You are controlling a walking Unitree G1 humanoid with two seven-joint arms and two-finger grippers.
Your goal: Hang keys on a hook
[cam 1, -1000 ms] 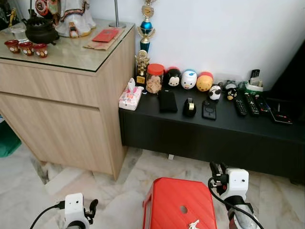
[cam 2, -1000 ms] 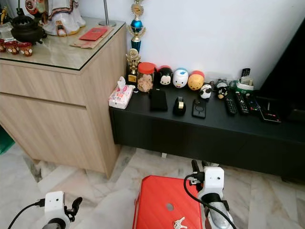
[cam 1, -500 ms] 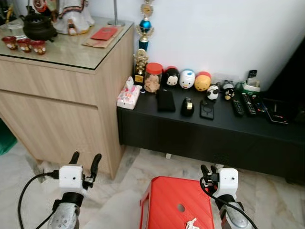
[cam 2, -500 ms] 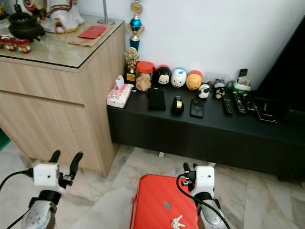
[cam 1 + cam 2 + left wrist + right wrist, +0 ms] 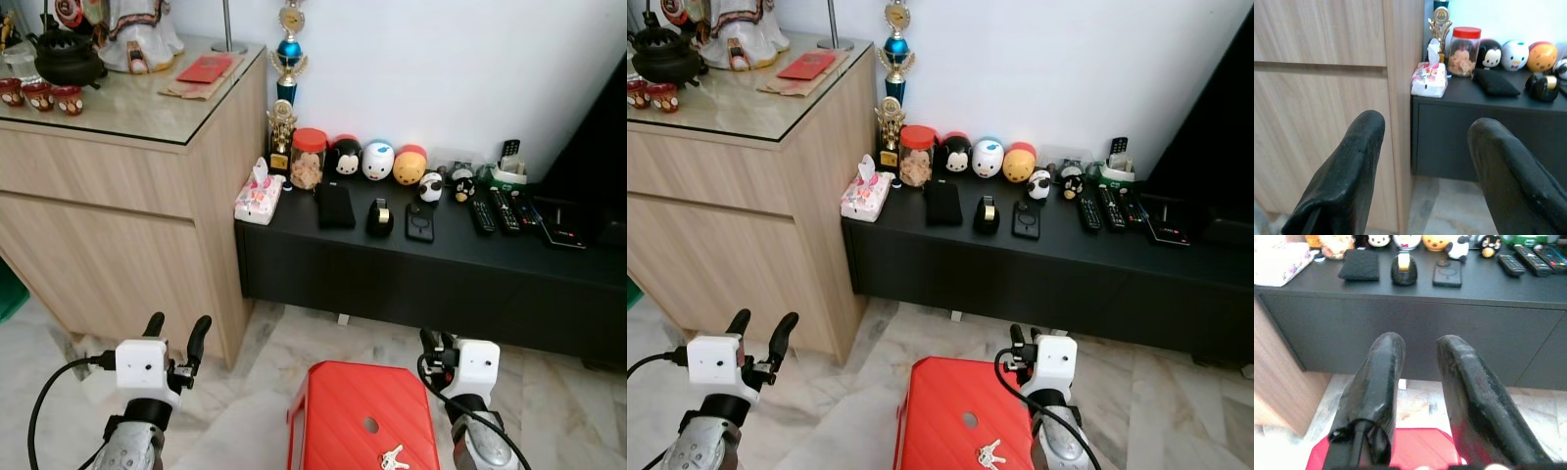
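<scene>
A small bunch of keys (image 5: pixel 394 457) lies on top of a red plastic stool (image 5: pixel 362 411) on the floor just in front of me, near its front edge. My right gripper (image 5: pixel 436 340) hovers beside the stool's far right corner, above and behind the keys, open by a narrow gap with nothing between its fingers (image 5: pixel 1382 377). My left gripper (image 5: pixel 177 329) is raised to the left of the stool, in front of the wooden cabinet's corner. It is open wide and empty, its fingers (image 5: pixel 1347 166) pointing at the cabinet side.
A tall wooden cabinet (image 5: pixel 118 225) with a glass top stands at the left. A low black console (image 5: pixel 441 274) runs along the white wall, carrying a tissue pack (image 5: pixel 258 196), a jar (image 5: pixel 308 159), toy figures and remotes (image 5: pixel 495 211). The floor is marble tile.
My left arm has risen from the bottom edge to beside the cabinet corner, fingers spread. The head view has shifted slightly. The keys have stayed on the stool.
</scene>
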